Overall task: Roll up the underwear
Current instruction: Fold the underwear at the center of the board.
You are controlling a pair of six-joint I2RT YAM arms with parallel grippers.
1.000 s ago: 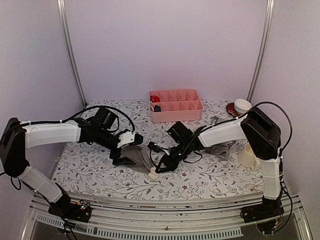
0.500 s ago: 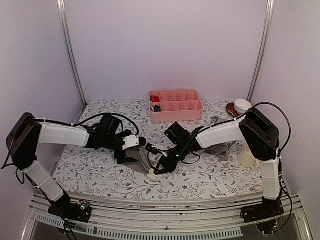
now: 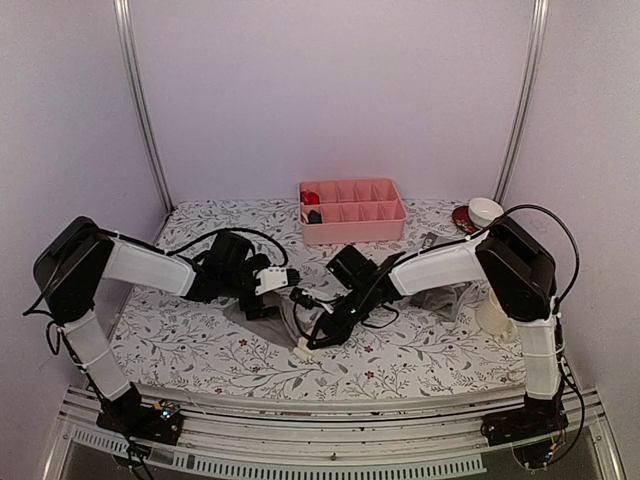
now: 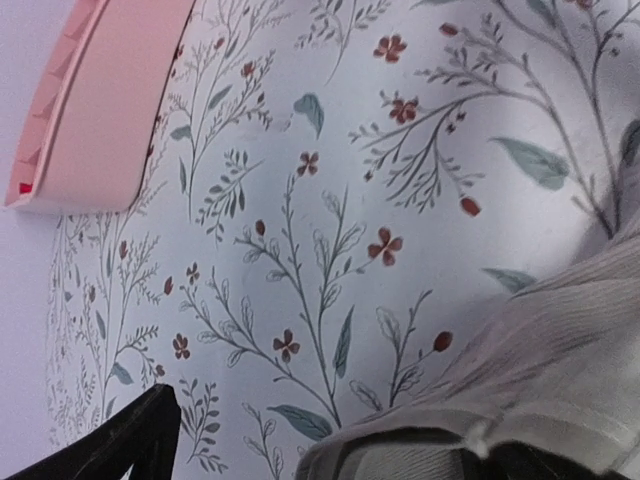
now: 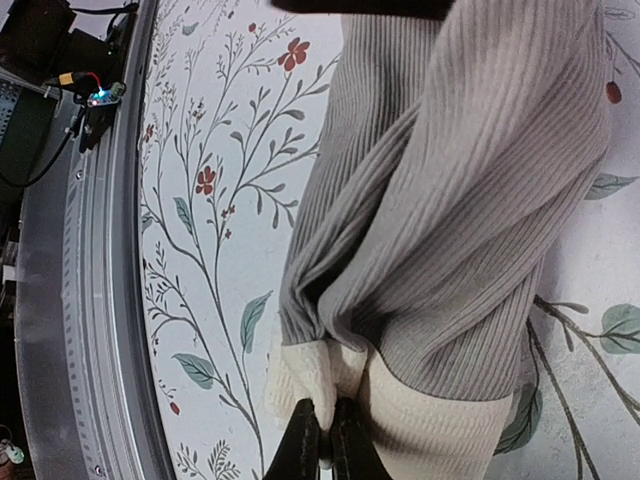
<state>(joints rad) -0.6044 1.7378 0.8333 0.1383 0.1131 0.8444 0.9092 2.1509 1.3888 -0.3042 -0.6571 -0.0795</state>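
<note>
The plain grey underwear (image 3: pixel 288 318) lies bunched at the table's middle, between my two grippers. My right gripper (image 5: pixel 322 432) is shut on a fold of its pale waistband (image 5: pixel 420 425), and the ribbed grey cloth (image 5: pixel 460 200) stretches away from the jaws. In the top view my right gripper (image 3: pixel 303 346) is at the garment's near end. My left gripper (image 3: pixel 265 302) is at its left edge, open; one dark finger (image 4: pixel 120 445) shows at the lower left and the cloth's hem (image 4: pixel 470 405) lies between the fingers. A second grey garment (image 3: pixel 455 297) lies under my right arm.
A pink divided tray (image 3: pixel 352 212) stands at the back centre and shows at the upper left of the left wrist view (image 4: pixel 90 110). A white bowl (image 3: pixel 486 210) and a cream cup (image 3: pixel 495 310) are at the right. The table's metal front rail (image 5: pixel 70 300) runs close by my right gripper.
My left arm has swung in to the right and its open gripper has reached the underwear's left edge. My right gripper keeps its hold and has hardly moved.
</note>
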